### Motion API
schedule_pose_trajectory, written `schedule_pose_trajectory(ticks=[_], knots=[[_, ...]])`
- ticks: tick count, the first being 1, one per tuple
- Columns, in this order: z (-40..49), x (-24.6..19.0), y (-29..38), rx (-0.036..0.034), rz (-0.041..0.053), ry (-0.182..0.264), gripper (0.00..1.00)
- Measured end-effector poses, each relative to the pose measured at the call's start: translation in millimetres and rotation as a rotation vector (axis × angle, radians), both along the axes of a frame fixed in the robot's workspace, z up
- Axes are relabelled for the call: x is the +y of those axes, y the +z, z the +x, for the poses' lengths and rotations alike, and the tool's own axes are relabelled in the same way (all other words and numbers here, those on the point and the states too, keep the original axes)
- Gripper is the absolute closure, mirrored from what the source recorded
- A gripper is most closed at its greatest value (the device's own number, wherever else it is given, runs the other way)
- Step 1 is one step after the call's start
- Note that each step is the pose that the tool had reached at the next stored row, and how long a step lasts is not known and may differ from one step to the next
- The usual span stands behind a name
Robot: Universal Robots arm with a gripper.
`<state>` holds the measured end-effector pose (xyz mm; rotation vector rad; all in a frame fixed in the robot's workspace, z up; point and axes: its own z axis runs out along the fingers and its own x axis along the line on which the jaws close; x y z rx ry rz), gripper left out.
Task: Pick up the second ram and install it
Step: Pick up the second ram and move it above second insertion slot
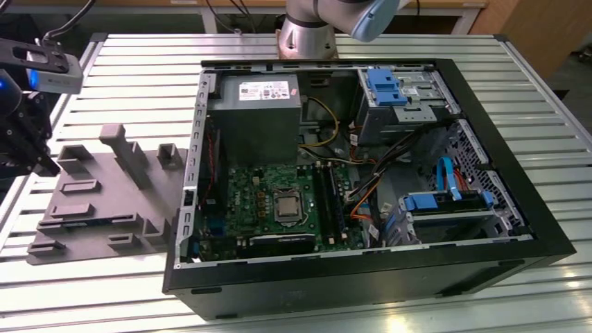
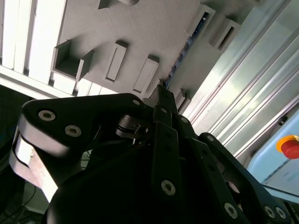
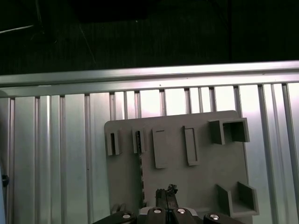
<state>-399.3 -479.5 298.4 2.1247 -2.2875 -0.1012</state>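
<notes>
The second ram (image 3: 140, 164) stands on edge in the light grey tray (image 3: 201, 158), a thin dark strip running between two raised blocks. In the second wrist view it shows as a narrow dark line with blue glints (image 2: 186, 47). In the exterior view it is a faint bluish strip (image 1: 82, 223) near the tray's front. My black gripper (image 1: 39, 165) hangs at the exterior view's left, over the tray's left edge and above the ram. Its fingertips (image 3: 166, 192) are pressed together with nothing between them, a short way from the ram's end.
The open computer case (image 1: 370, 277) lies right of the tray (image 1: 102, 201), with the motherboard and its long black slots (image 1: 326, 198), power supply (image 1: 254, 118) and blue drive brackets. A tall post (image 1: 125, 152) rises from the tray. The slatted metal table (image 3: 56, 154) ends at a dark edge.
</notes>
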Motion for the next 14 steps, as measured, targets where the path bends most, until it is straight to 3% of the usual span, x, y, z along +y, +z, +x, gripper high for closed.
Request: schedule_pose_trajectory(ticks=[14], knots=[[0.0,0.0,-5.9,-0.0001,-0.0002,0.0,0.89]])
